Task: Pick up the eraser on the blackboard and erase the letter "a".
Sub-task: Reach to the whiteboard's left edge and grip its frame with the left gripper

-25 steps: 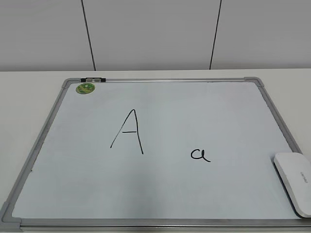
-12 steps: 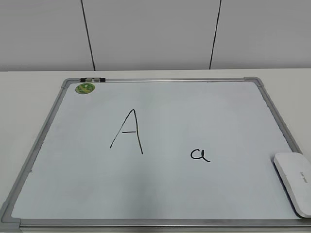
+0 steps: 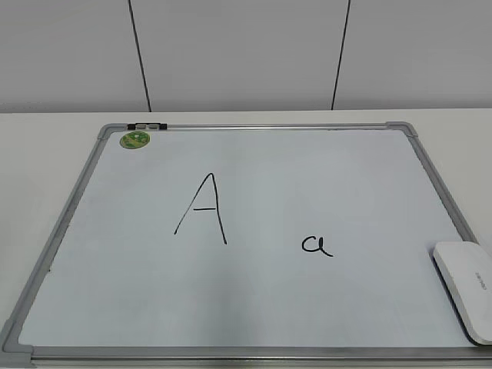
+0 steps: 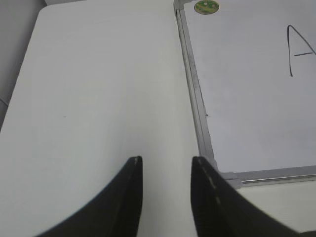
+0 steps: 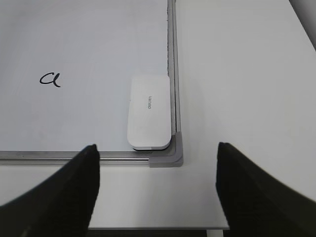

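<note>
The white eraser (image 3: 467, 286) lies flat in the near right corner of the blackboard (image 3: 254, 307); it also shows in the right wrist view (image 5: 148, 111). The small letter "a" (image 3: 317, 245) is left of it, also seen in the right wrist view (image 5: 50, 79). My right gripper (image 5: 157, 153) is wide open and empty, over the table just in front of the board's corner, short of the eraser. My left gripper (image 4: 166, 165) is open and empty over bare table, left of the board's frame (image 4: 197, 98). Neither gripper shows in the exterior view.
A tall capital "A" (image 3: 202, 207) stands left of the middle of the board. A round green sticker (image 3: 134, 139) sits at the far left corner. The table's near edge (image 5: 148, 228) runs just below the right gripper. A grey wall stands behind.
</note>
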`<state>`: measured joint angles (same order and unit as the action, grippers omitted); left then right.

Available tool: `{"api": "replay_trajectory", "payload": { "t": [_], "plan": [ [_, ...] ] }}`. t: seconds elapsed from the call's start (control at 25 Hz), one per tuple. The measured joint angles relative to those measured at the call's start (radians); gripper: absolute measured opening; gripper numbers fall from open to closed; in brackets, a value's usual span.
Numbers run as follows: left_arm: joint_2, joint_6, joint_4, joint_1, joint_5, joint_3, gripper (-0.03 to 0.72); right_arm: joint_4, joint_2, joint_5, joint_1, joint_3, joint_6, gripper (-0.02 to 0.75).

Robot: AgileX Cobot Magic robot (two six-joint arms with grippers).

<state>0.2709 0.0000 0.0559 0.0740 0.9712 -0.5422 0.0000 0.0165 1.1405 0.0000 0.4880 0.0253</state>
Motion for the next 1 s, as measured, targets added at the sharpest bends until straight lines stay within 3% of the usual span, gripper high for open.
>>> {"api": "replay_trajectory", "payload": {
  "t": [0.4,1.0],
  "plan": [
    [0.483,-0.027,-0.069,0.0,-0.182,-0.052,0.243,0.0,0.0,0.0,0.0,0.0,0.0,0.547],
    [1.205,-0.029,-0.156,0.0,-0.124,-0.487,0.243,0.0,0.0,0.0,0.0,0.0,0.0,0.547]
  ]
}}
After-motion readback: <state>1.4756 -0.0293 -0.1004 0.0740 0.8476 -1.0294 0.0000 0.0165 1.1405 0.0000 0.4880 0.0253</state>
